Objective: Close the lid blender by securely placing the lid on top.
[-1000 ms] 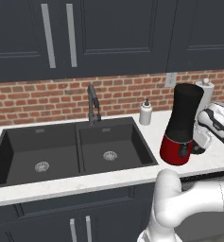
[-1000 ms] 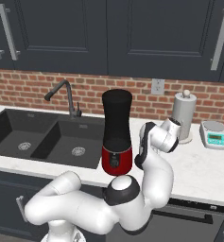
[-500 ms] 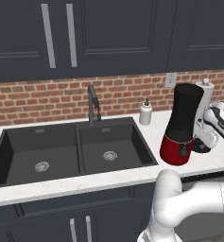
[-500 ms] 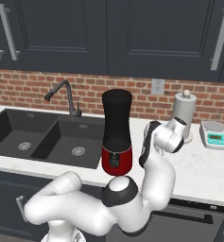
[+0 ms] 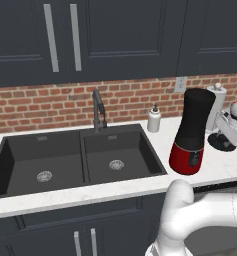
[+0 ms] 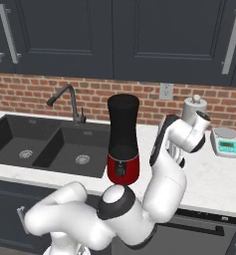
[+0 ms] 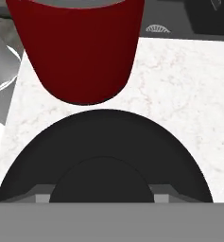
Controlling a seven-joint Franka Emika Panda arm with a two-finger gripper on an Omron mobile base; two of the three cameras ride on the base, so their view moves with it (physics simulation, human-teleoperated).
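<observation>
soap bottle [image 5: 154, 119] beside faucet [image 5: 98, 109]; scale [image 6: 227, 143] on counter [image 6: 214, 172].

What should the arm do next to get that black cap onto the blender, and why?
Probably raise the lid. In the hand view it sits right at the gripper, low beside the blender's red base, while the jar top looks uncovered and is well above the hand.

The white arm rises from the base, bends at a dark elbow joint and reaches forward over the front edge of the counter [image 6: 209, 174], toward its right end; the wrist turns downward, so the end effector [image 5: 225, 131] points at the counter surface, low and close to it; its fingers are hidden behind the wrist in both base views, and whether they stand apart or together cannot be told.
</observation>
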